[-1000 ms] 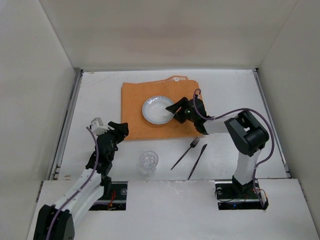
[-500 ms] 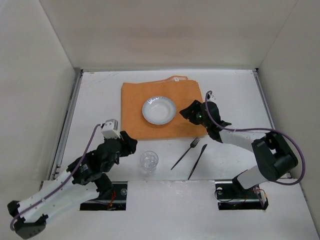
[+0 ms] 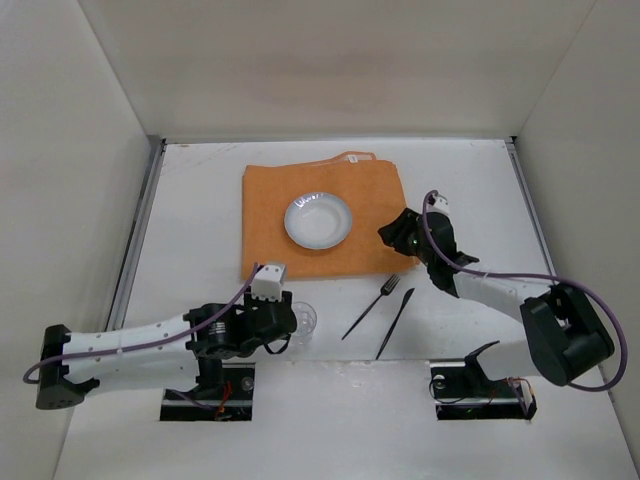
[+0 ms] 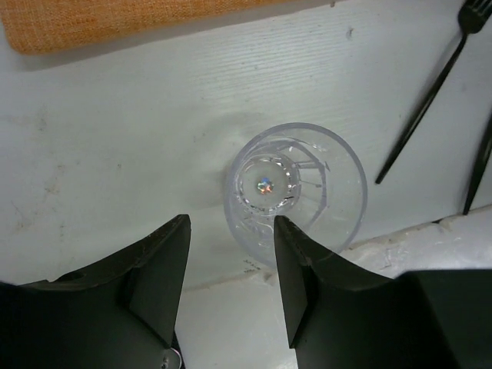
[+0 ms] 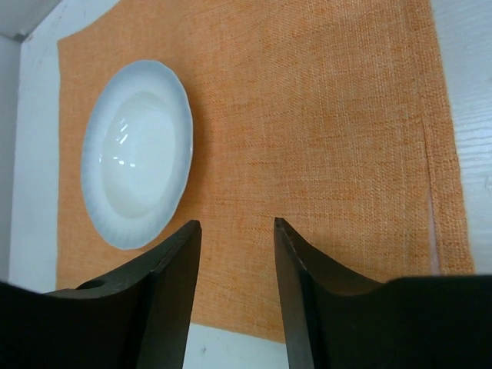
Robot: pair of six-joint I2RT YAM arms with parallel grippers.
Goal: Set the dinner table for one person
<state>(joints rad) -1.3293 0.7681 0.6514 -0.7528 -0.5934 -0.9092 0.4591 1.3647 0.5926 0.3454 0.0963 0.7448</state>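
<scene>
Left gripper (image 4: 231, 231): jaws apart, empty, low over the table (image 4: 115, 115). Glass (image 4: 296, 188) stands upright just ahead, beside the right-hand finger. Right gripper (image 5: 234, 227): jaws apart, empty, above the cloth (image 5: 323, 138) near its right edge. Plate (image 5: 138, 154) sits on the cloth. Fork (image 3: 372, 306) and knife (image 3: 395, 322) lie side by side on the bare table, right of the glass
</scene>
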